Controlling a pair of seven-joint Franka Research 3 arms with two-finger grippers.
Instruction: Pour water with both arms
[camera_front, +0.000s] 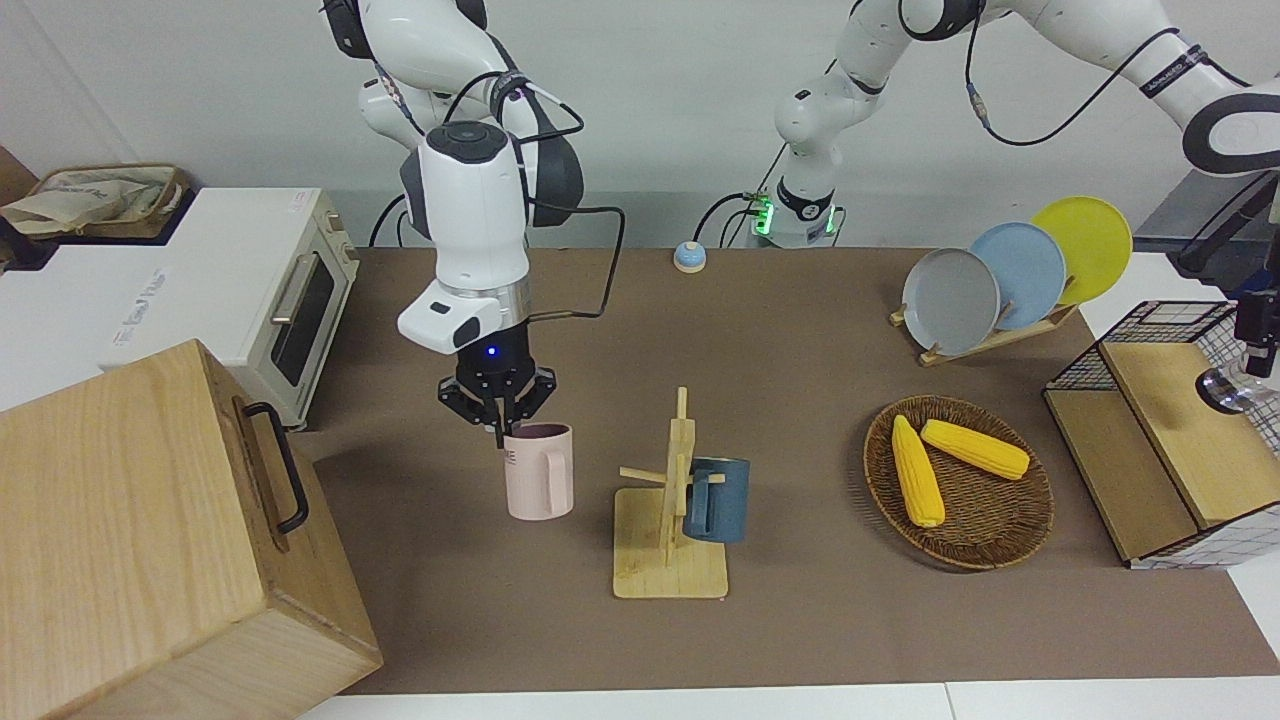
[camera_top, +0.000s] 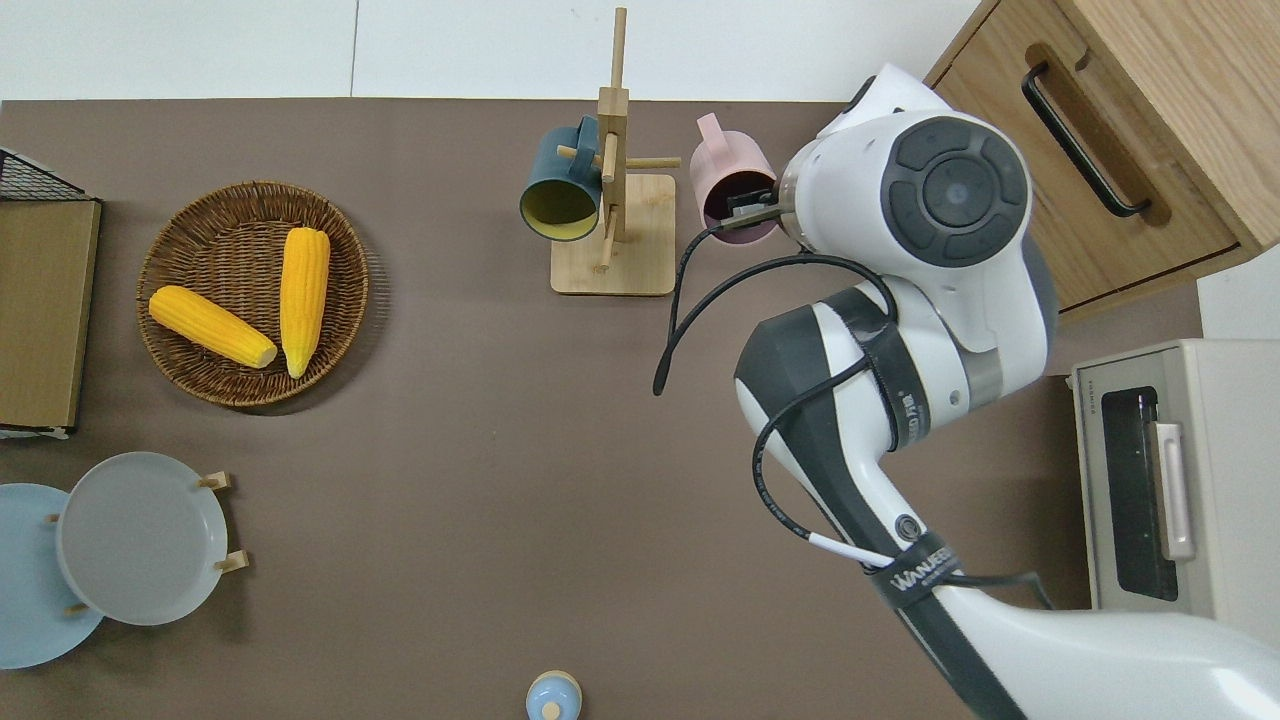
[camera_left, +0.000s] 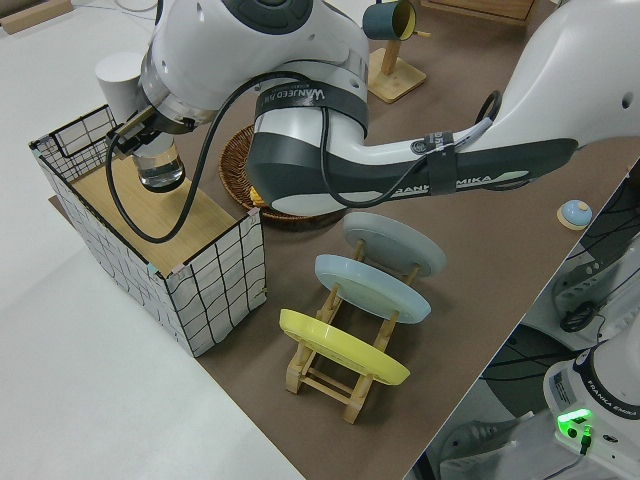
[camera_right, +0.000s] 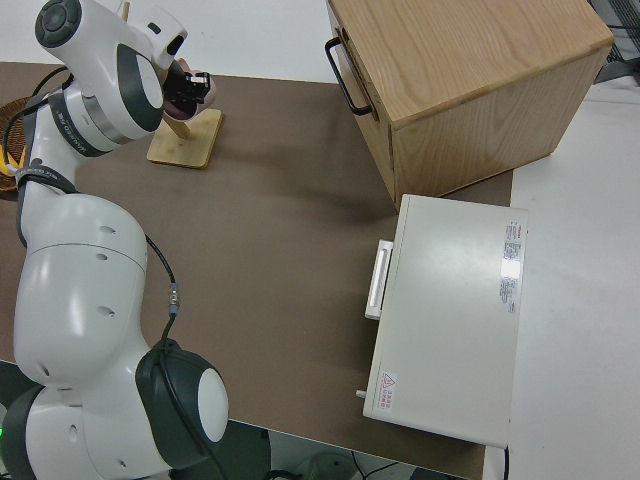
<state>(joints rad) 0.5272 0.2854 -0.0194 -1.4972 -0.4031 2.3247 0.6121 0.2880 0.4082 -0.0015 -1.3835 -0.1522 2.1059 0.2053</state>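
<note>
1. The wooden box (camera_front: 150, 530) sits at 8 o'clock in the front view, at the right arm's end of the table (camera_front: 800, 350). Its black handle (camera_front: 280, 465) is turned toward the work area, presumably so a gripper can reach it.

2. The right gripper (camera_front: 498, 428) points straight down onto the pink mug (camera_front: 540, 480). It is clamped on the rim, with one finger (camera_top: 745, 210) inside the cup. The mug is upright in the air, so this is judged to be a rim grip held after lifting (the vertical approach keeps the cup level).

3. In the overhead view the pink mug is held in the air at 3 o'clock of the wooden mug rack (camera_top: 612, 230), just beside its base. The blue mug (camera_top: 560, 190) hangs from a peg at 9 o'clock, mouth tilted toward the robots, as mugs are hung to drain.

4. The left gripper (camera_left: 140, 140) is around the middle of a white cylinder with a clear lower end over the wire crate (camera_left: 215, 275), at the left arm's end of the table. It is clamped on the cylinder. The cylinder is judged to be the second vessel for the pour.

5. Legible markings:
- "FRANKA EMIKA" runs along the left arm (camera_left: 470, 180).
- The cable strap (camera_top: 920, 580) on the right arm reads roughly "WANJEE…".
- The lettering on top of the toaster oven (camera_front: 290, 300) cannot be read.
</note>
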